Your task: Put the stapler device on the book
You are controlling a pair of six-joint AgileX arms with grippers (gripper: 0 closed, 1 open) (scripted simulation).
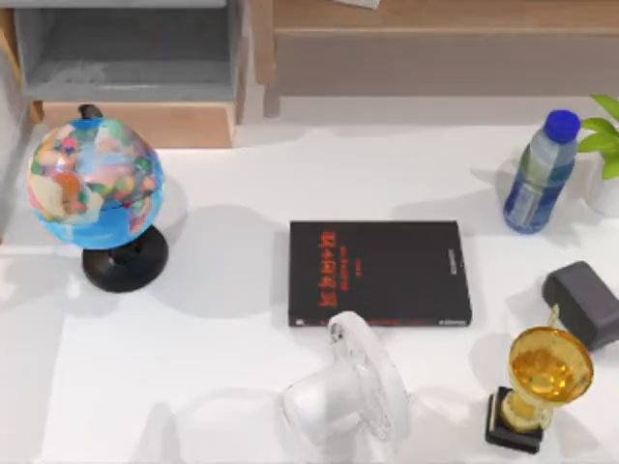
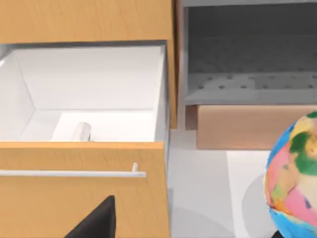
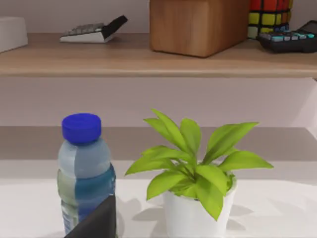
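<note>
Top view: the black book (image 1: 380,274) with red lettering lies flat at the table's middle, long axis left-right. Left wrist view: a small white stapler device (image 2: 82,131) lies inside the open drawer (image 2: 94,89), pointing toward the drawer's back; whether either gripper is clenched, I cannot tell

Table (image 1: 222,387): white, under my arms.
Middle: the book (image 1: 379,273) lies flat.
Left side: globe (image 1: 95,184).
Near edge: white fan (image 1: 353,391).
Right side: water bottle (image 1: 540,174), potted plant (image 1: 607,155), dark grey block (image 1: 583,302), gold trophy (image 1: 542,382).
</note>
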